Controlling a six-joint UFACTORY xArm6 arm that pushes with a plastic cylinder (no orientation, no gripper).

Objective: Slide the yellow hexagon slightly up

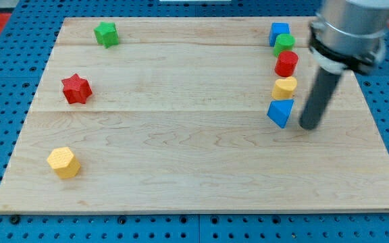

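Observation:
The yellow hexagon [63, 162] lies near the board's lower left. My tip [308, 126] moves just above the board at the right, just right of a blue block [280, 113] and far from the yellow hexagon. The dark rod rises from the tip to the arm's grey end at the view's top right.
A column of blocks stands at the upper right: a blue cube [279, 32], a green block [284, 44], a red cylinder [286, 63], a yellow block [284, 88]. A red star [75, 89] sits at the left, a green star [106, 34] at the top left. The wooden board [181, 135] lies on blue pegboard.

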